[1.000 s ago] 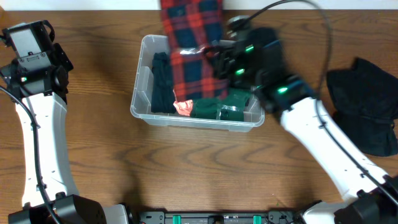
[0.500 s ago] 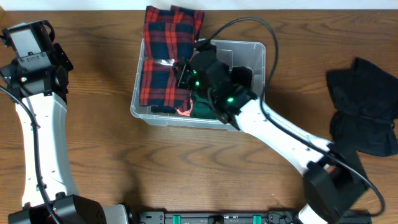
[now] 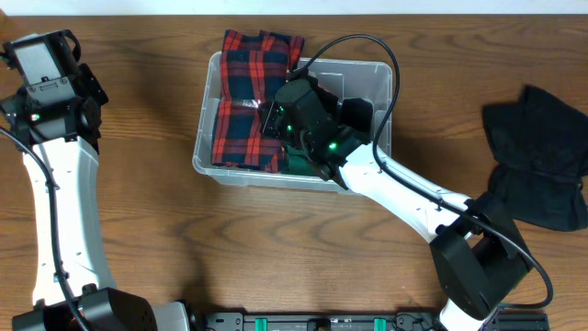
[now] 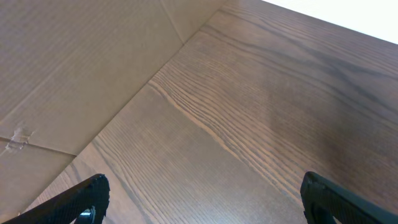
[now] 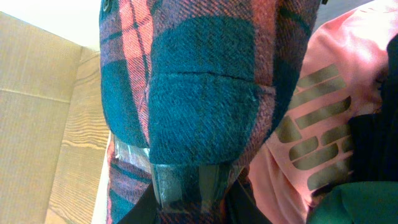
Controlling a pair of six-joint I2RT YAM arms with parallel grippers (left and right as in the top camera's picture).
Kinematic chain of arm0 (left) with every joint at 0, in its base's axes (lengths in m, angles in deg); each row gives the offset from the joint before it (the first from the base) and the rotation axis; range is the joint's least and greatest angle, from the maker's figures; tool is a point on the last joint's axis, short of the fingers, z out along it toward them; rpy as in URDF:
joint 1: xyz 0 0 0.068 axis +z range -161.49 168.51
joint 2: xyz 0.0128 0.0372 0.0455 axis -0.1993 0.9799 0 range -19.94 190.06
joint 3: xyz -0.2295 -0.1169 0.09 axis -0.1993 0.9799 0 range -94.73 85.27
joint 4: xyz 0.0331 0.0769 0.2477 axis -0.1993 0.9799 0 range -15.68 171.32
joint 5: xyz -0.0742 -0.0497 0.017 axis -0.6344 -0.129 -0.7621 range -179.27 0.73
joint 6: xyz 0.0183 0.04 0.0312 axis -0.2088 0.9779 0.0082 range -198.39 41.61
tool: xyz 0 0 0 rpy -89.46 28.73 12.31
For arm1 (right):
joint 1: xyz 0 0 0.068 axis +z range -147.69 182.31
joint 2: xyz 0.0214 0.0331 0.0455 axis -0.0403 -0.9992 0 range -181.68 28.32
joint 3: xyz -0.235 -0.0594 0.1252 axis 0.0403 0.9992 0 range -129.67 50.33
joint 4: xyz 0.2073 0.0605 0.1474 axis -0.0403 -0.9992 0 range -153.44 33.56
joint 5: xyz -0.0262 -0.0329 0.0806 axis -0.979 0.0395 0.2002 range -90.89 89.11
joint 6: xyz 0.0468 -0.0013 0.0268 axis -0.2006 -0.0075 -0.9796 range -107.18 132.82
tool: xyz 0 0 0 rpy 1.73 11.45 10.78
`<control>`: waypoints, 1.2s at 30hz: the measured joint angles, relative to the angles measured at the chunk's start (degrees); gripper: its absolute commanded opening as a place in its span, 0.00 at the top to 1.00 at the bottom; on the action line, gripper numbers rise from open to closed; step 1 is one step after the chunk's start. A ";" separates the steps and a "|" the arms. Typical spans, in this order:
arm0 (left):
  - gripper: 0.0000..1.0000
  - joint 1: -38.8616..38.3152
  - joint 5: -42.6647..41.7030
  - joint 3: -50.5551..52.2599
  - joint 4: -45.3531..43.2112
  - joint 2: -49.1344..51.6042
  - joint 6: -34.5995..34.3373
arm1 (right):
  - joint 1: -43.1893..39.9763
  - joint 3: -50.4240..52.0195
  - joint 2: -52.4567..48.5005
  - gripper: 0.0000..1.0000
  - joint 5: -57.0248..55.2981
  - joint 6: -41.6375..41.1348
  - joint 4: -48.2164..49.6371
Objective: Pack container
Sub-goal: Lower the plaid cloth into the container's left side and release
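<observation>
Presently: plaid cloth held in container, left arm idle

The container [image 3: 393,92], a clear plastic bin, is seen near the far edge of the counter [image 3: 276,248], about midway between the left and right edges. A red and navy plaid cloth [image 3: 243,101] is laid along the bin's left half; its far end is draped over the far rim. The right fingers [image 3: 273,118] are lowered into the bin at the cloth's right border. In the right wrist view one finger is seen under a fold of the plaid, and the fingers are noted as clenched on that cloth. A pink garment [image 5: 311,93] with tan block print is recorded just beside the plaid, inside the bin, and a dark green garment [image 3: 299,165] is seen against the near wall. A black garment [image 3: 537,156] is left lying at the right edge of the counter, well apart from the bin. The left fingers [image 3: 46,41] are held near the far left corner; in the left wrist view they are spread, with only bare wood between them.
</observation>
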 measured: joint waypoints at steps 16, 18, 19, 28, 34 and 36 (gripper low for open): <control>0.02 0.00 0.00 0.00 0.00 0.00 0.00 | 1.77 0.00 0.00 0.58 -0.04 0.07 0.02; 0.02 0.00 0.00 0.00 0.02 0.00 0.00 | 1.77 0.00 0.00 0.41 -0.11 1.11 0.17; 0.02 0.00 0.00 0.00 0.02 0.00 0.00 | 1.77 0.00 0.00 0.35 -0.15 2.64 0.37; 0.02 0.00 0.00 0.00 0.02 0.00 0.00 | 1.77 0.00 0.04 0.04 -1.68 18.62 0.76; 0.02 0.00 0.00 0.00 0.02 0.00 0.00 | 1.77 0.00 0.04 0.17 -4.20 28.09 2.38; 0.02 0.00 0.00 0.00 0.00 0.00 0.00 | 1.77 0.00 0.04 0.22 -4.68 32.28 3.41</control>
